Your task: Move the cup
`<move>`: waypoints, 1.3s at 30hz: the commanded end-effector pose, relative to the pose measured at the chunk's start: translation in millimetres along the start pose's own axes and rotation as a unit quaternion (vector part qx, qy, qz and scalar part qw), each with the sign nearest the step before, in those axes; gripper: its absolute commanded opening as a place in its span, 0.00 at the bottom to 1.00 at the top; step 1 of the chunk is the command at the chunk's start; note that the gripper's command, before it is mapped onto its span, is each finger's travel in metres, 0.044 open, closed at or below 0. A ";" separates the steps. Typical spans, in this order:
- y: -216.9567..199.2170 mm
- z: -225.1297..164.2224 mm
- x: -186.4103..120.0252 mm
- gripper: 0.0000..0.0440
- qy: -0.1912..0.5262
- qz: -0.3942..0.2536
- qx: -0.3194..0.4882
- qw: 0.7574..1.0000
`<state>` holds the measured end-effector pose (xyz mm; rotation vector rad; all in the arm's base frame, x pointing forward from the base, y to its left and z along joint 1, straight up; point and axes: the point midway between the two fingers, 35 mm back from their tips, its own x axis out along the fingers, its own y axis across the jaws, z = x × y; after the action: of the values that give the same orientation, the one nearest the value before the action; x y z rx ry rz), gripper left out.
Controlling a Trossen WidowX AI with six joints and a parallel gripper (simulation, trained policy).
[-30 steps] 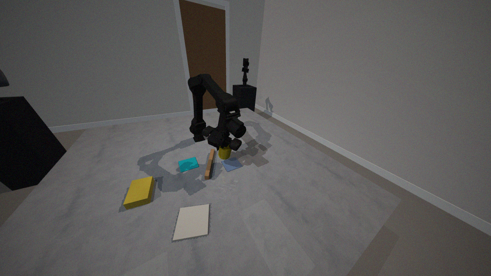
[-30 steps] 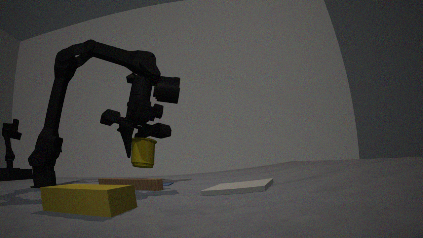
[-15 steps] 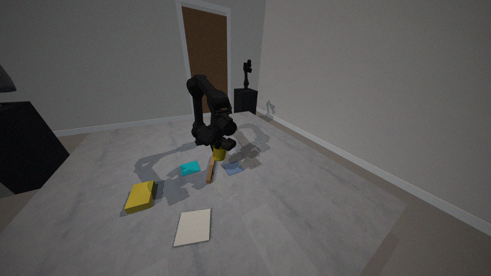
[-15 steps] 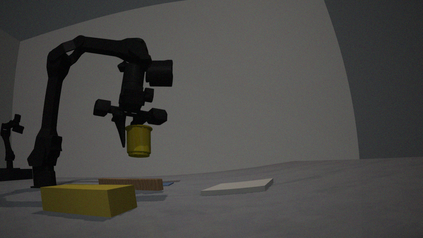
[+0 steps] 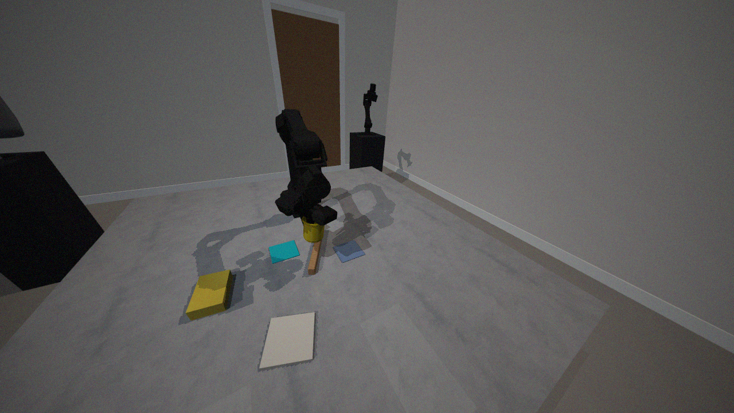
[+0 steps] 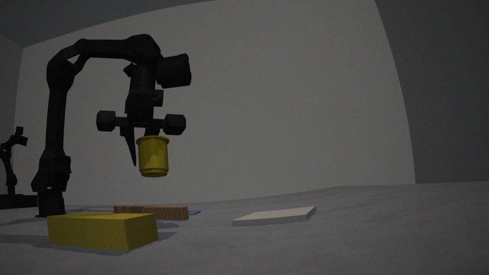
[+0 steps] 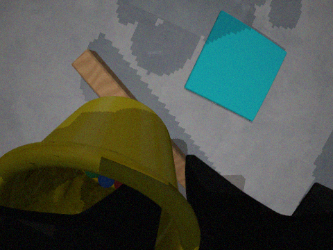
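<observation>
Now the gripper [image 5: 309, 221] [image 6: 142, 160] [image 7: 175, 162], nearly closed, pinches the round yellow cup [image 5: 313, 232] [image 6: 153, 156] [image 7: 128, 125] above the long brown wooden block [image 5: 313, 260] [image 6: 153, 212] [image 7: 100, 76], so it should go slowly and keep the little coloured marbles [image 7: 105, 181] inside.

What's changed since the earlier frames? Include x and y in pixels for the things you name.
The gripper [image 5: 308, 217] [image 6: 140, 160] [image 7: 175, 162] has carried the cup [image 5: 313, 232] [image 6: 153, 157] [image 7: 125, 128] up and away from the blue pad [image 5: 351, 252] [image 6: 194, 212], toward the teal pad [image 5: 283, 251] [image 7: 236, 69]. Nothing was released. The pads, wooden bar [image 5: 314, 259] [image 6: 153, 213] [image 7: 100, 78], yellow block [image 5: 210, 293] [image 6: 92, 230] and white board [image 5: 289, 339] [image 6: 273, 216] stayed put.
</observation>
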<state>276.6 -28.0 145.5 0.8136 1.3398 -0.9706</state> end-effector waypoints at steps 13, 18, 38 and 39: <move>-28.0 27.2 7.3 0.00 -0.014 0.020 0.056 0.998; -36.6 33.3 12.3 0.00 -0.017 0.024 0.074 0.997; -65.0 41.3 46.0 0.00 -0.025 0.032 0.131 0.991; -66.2 41.0 48.1 0.00 -0.025 0.033 0.134 0.990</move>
<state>235.4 -95.5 108.7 1.0126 1.1620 -1.1182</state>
